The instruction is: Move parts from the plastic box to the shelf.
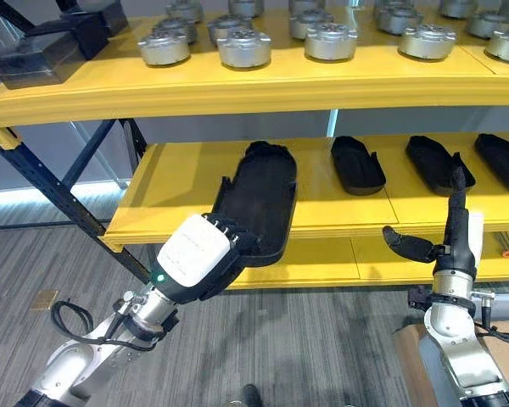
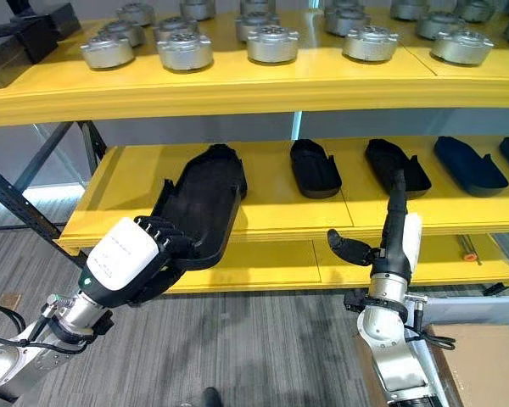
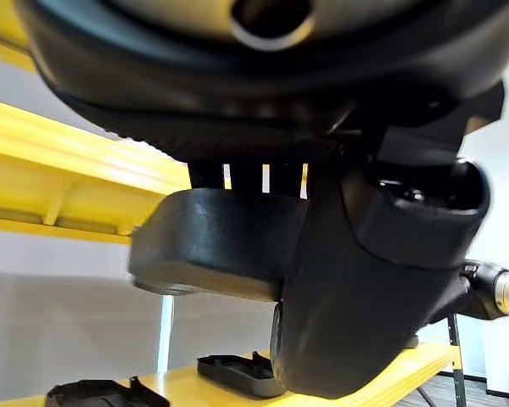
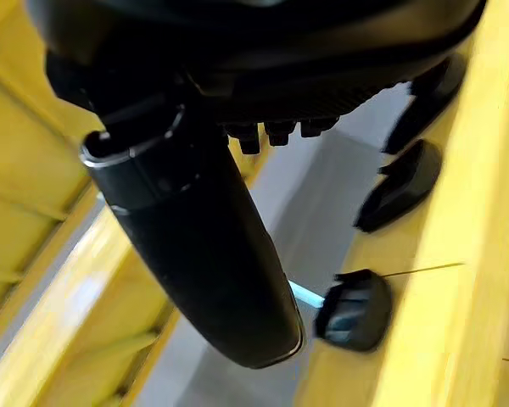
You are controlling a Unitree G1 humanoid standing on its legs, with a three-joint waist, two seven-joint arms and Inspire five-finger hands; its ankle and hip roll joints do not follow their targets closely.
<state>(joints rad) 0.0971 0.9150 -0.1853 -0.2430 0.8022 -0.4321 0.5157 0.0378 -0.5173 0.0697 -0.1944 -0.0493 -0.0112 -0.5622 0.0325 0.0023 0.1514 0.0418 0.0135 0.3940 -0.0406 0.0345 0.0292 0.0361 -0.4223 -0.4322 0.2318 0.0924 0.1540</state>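
Left hand (image 1: pixel 205 254) gripping near end of long black part (image 1: pixel 263 199), far end in the air above lower shelf (image 1: pixel 178 182). Right hand (image 1: pixel 455 222) hovering at shelf edge, fingers straight, thumb spread, holding nothing.

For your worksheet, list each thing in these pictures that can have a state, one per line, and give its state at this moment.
Left hand: shut on the long black part.
Long black part: held at its near end, far end over the middle shelf, tilted.
Right hand: open, fingers straight up, holding nothing, in front of the shelf edge.
Other black parts: lying flat on the middle shelf.
Round metal parts: standing in rows on the upper shelf.
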